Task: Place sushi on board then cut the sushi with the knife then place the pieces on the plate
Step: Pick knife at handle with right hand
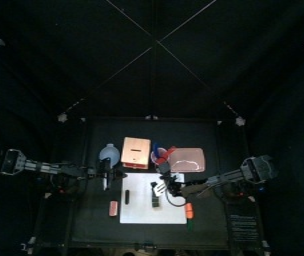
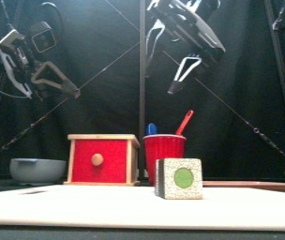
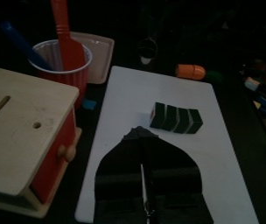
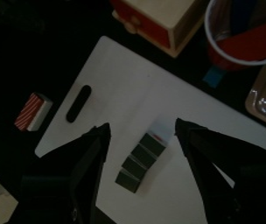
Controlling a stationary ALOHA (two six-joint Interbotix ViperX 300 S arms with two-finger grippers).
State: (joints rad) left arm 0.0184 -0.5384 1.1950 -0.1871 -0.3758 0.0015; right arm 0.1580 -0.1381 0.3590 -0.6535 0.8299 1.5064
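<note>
The white cutting board point(image 1: 141, 212) takes up the middle of the table. Behind it stand the pale wooden box point(image 1: 135, 150) with its red drawer front, the pink tray point(image 1: 198, 152), the blue-grey bowl point(image 2: 37, 170) and the red cup point(image 2: 164, 152). The dark green sushi roll point(image 2: 179, 178) lies near the middle of the board with its blocks joined, so the first step looks done. Cutting has not begun: the blue knife point(image 2: 153, 128) and the red knife point(image 2: 184, 122) both stand in the cup, untouched, and no green piece shows on the tray. Fetching a knife, slicing the roll and moving the pieces to the tray are all left. The right gripper point(image 4: 142, 127) hangs above the roll with its jaws spread wide, one to each side of it and well clear of it. The left gripper point(image 3: 139, 133) hovers over the board's left part, jaws pressed together and holding nothing. An orange toy point(image 3: 191, 71) and a red-and-white striped toy point(image 4: 32, 111) lie on the table beside the board. No brand, label or writing can be read anywhere.
</note>
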